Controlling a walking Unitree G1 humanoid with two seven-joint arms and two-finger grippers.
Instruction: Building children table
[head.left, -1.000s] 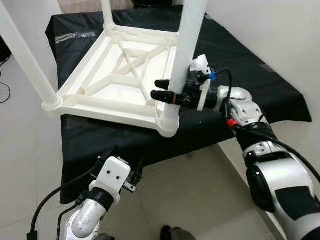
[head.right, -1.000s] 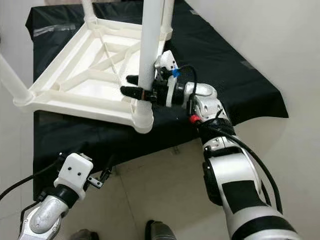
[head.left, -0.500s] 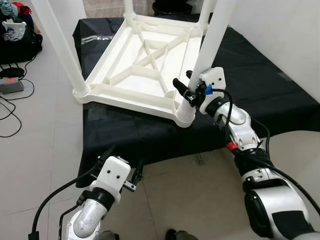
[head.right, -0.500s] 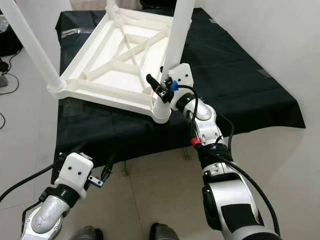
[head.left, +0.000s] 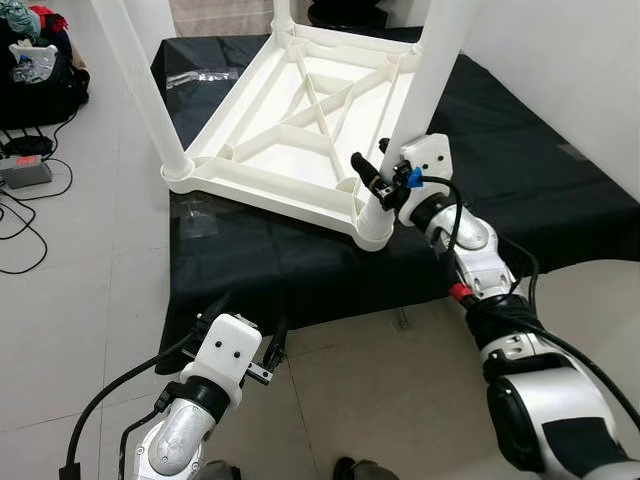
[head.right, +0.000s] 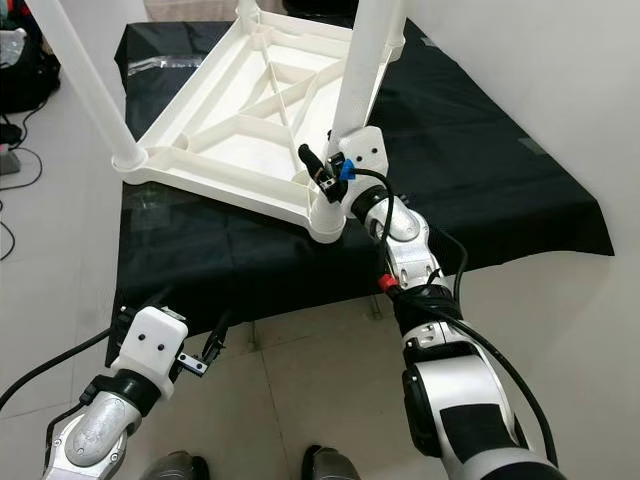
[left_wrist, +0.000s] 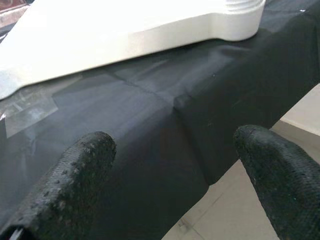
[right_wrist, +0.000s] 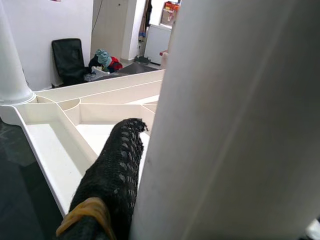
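A white plastic children's table (head.left: 300, 130) lies upside down on a black-covered platform (head.left: 560, 190), its legs pointing up. My right gripper (head.left: 375, 165) is at the near right leg (head.left: 425, 80), just above the leg's corner socket (head.left: 372, 225). It is shut on that leg. In the right wrist view one black finger (right_wrist: 112, 170) lies against the white leg (right_wrist: 230, 125), and the other finger is hidden behind the leg. My left gripper (head.left: 245, 325) hangs low in front of the platform's draped edge. It is open and holds nothing, with both fingertips (left_wrist: 85, 165) wide apart.
A white wall (head.left: 580, 60) runs close along the right of the platform. A dark bag with clothes (head.left: 30, 60) and cables (head.left: 20, 210) lie on the tiled floor at the left. Bare floor tiles (head.left: 380, 380) stretch between me and the platform.
The whole view has shifted because the camera moved. The right gripper stays on the near right leg, its fingers turned from level to slanting upward. The left arm hangs as before.
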